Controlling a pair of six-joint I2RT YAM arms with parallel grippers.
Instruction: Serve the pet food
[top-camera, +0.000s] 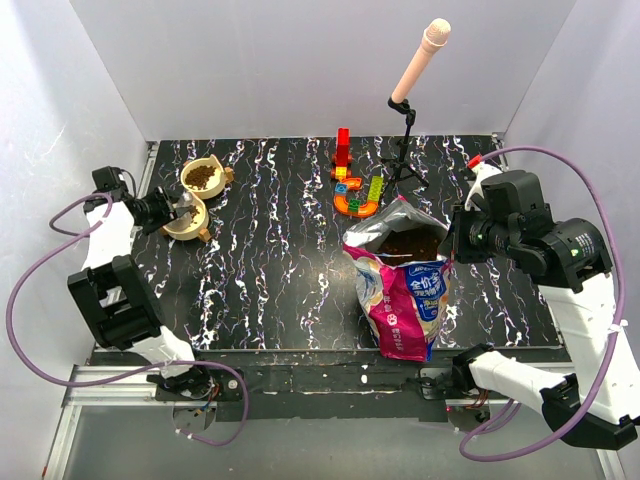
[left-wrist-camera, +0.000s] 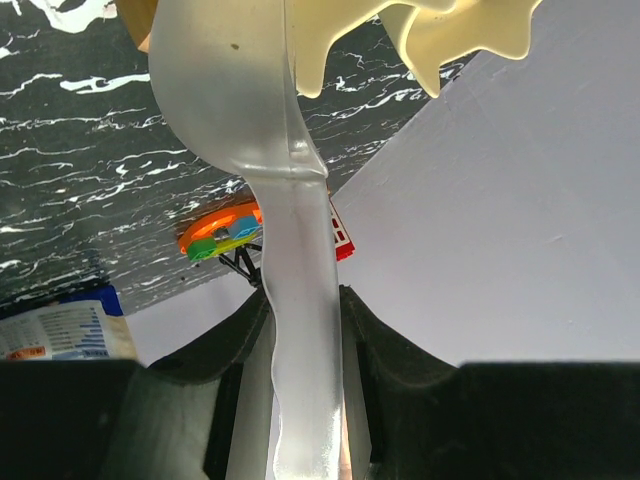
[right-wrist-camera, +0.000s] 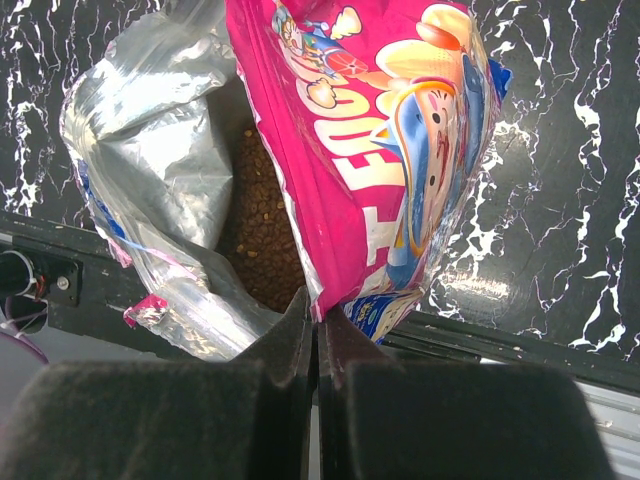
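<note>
Your right jaws pinch the bag (right-wrist-camera: 380, 150) rim at lower centre; the pet food (right-wrist-camera: 265, 220) lies just above-left, inside. Your left jaws clench a clear scoop (left-wrist-camera: 295, 260).

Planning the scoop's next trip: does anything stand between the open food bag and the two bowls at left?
Nothing visible does. From the bag to the near bowl and the filled bowl beyond it, no object intervenes; the toy blocks and microphone stand sit farther back, off that line.
</note>
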